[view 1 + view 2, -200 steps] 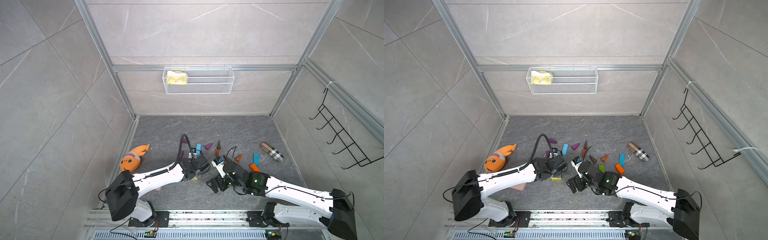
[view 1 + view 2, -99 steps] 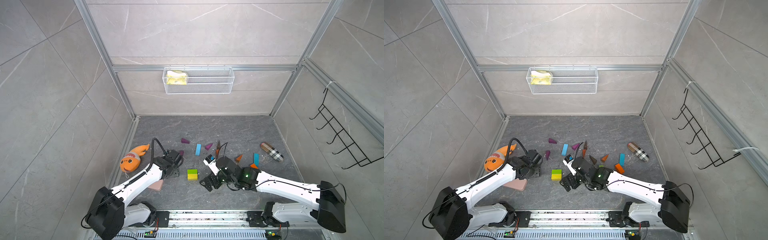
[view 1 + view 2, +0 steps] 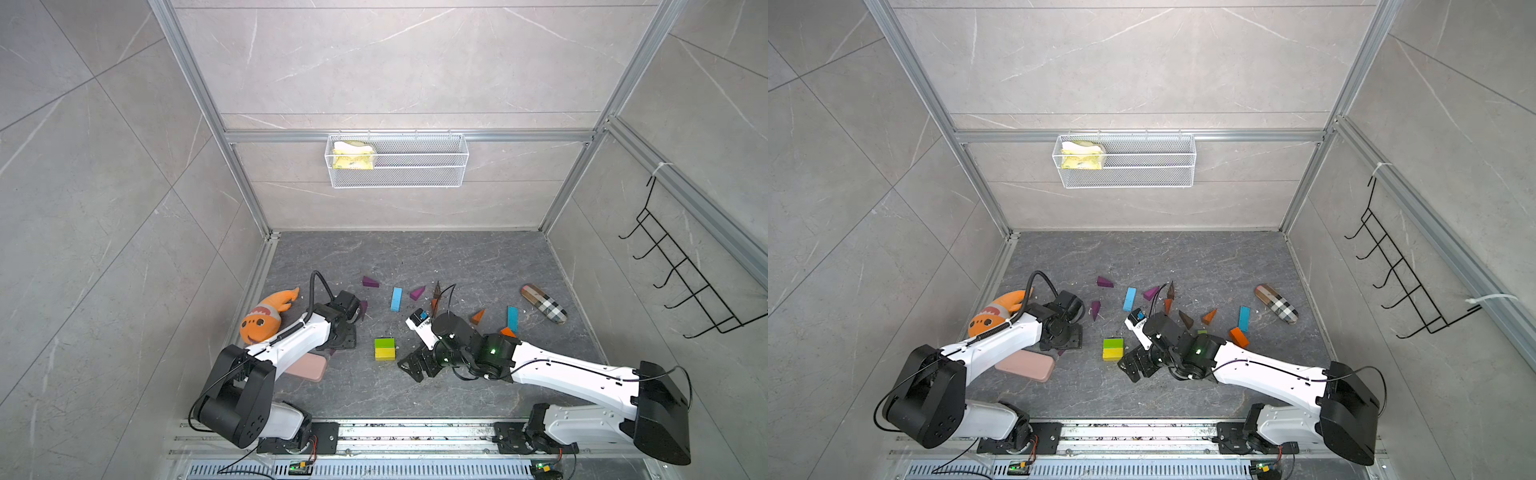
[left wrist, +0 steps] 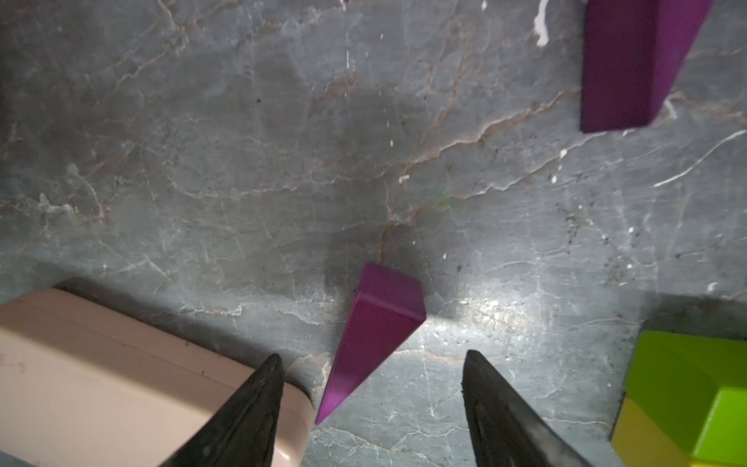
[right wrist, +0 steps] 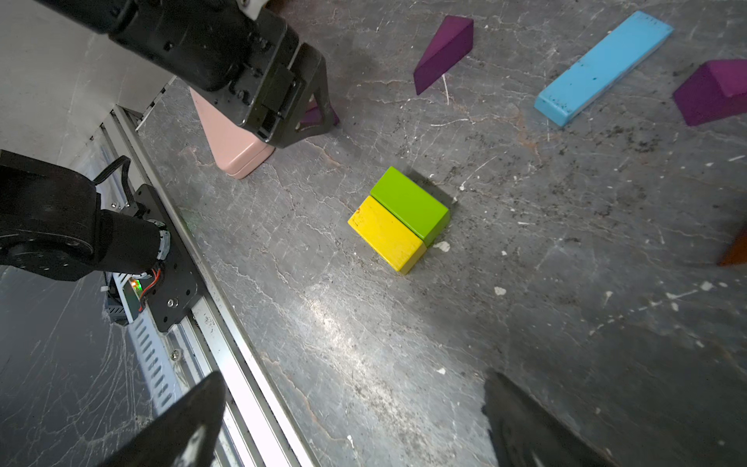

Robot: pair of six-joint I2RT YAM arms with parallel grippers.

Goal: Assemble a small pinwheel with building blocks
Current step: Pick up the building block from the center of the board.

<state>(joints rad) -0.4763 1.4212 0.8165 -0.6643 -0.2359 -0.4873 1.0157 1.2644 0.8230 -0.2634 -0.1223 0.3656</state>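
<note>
Wedge pickup looked to be the step in hand: the left gripper hung low over a purple wedge, jaws apart on either side of it and touching nothing, probably lined up to lift it from just beside the pink case. Near the middle of the floor the green brick and yellow brick lay flat and touching, likely set as the pinwheel's hub. The right gripper hovered near them, spread wide and empty, perhaps waiting. Beyond lay a blue bar and a second wedge, not yet placed.
</note>
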